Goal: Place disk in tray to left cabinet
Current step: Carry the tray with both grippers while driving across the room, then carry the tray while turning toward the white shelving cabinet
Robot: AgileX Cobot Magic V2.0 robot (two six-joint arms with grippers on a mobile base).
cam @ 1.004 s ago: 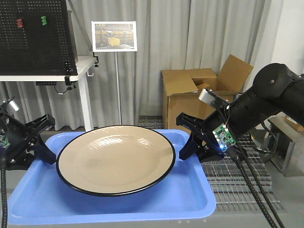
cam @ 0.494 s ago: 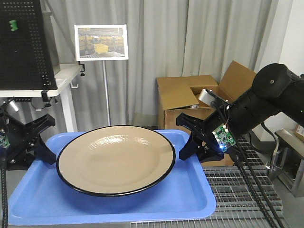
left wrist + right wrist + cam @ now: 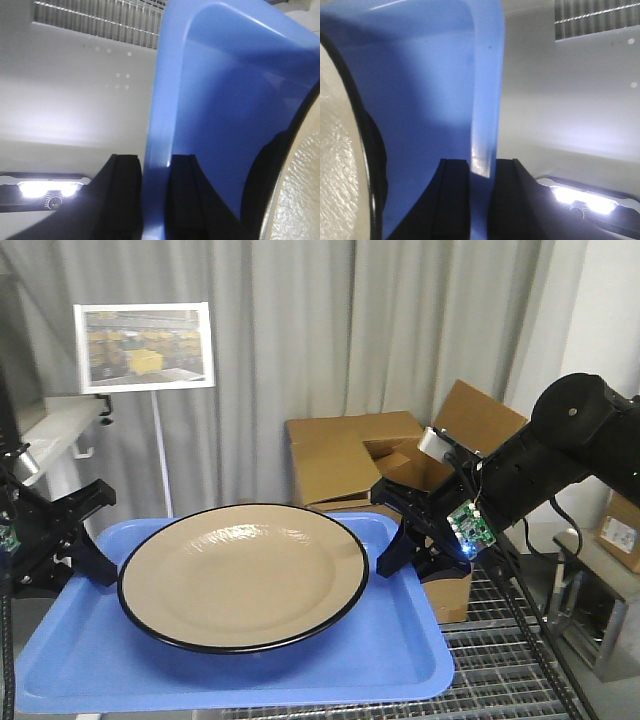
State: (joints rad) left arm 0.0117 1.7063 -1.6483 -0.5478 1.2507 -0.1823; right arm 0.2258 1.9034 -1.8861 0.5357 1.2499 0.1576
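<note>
1. While the disk (image 3: 243,575) lay centred in the tray (image 3: 400,650), it nearly spanned the tray's width.
2. Jaws of the left gripper (image 3: 152,200) were clamped on the tray's left rim.
3. Jaws of the right gripper (image 3: 480,200) were clamped on its right rim, with boxes (image 3: 350,455) behind.

Left arm: you find your left gripper (image 3: 98,532) at the left edge of the frame, with black fingers (image 3: 125,195) set on either side of the rim of the tray (image 3: 250,670) and clamped onto it.

Right arm (image 3: 560,455): it enters from the right edge, its bulky black wrist angled down toward centre. Your right gripper (image 3: 388,528) pinches the tray's opposite rim. In both wrist views you see the rim held between the two fingers.
</note>
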